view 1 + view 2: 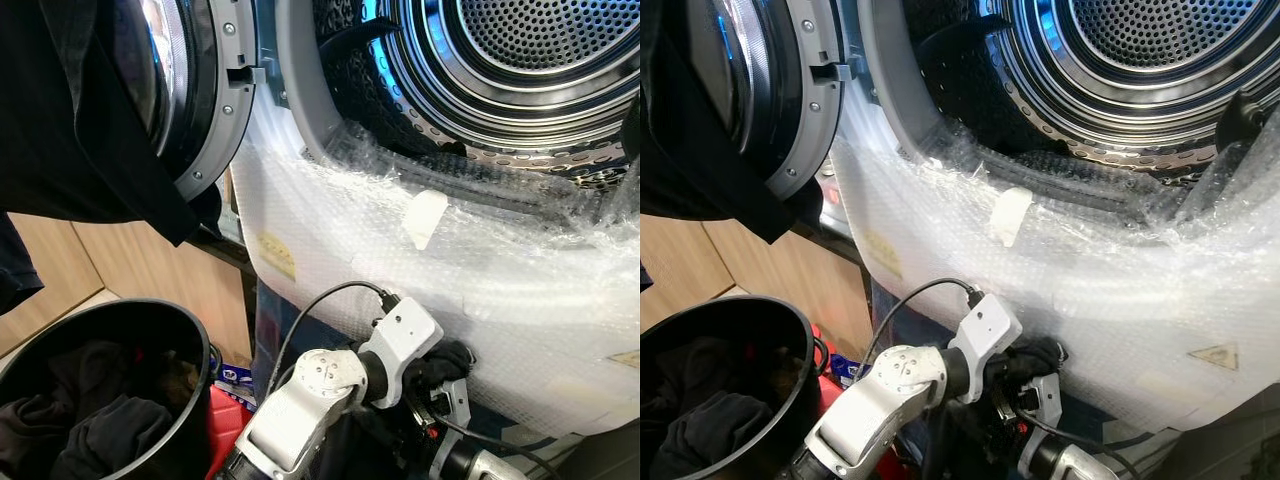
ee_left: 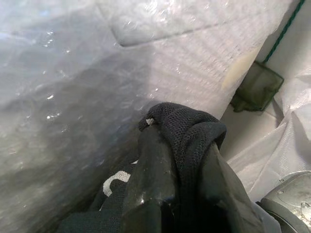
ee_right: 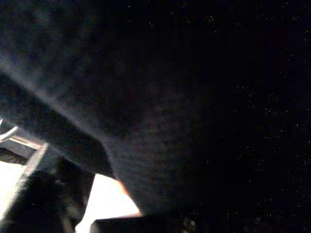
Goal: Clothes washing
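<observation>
1. Left gripper [image 2: 180, 160] clamped on a dark mesh garment [image 2: 187, 131], cloth bunched over and between the two black fingers [image 2: 150, 174].
2. Held low against the bubble-wrapped front [image 1: 480, 270] of the washing machine, well below the open drum [image 1: 520, 60].
3. Same dark garment [image 1: 440, 365] seen from the head as a small wad just past the white wrist housing, touching the plastic wrap.
4. White tape tab [image 1: 425, 215] stuck on the wrap above the gripper, under the grey door seal.
5. Open machine door [image 1: 205, 90] up and to the left of the gripper, a black cloth [image 1: 80, 130] draped over it.
6. Black bucket [image 1: 195, 345] down to the left of the gripper, more dark clothes [image 1: 100, 420] piled inside.
7. Right gripper low beside the left arm, its wrist view dark with black fabric [image 3: 170, 97] pressed close; cannot tell whether its fingers are apart or together.
</observation>
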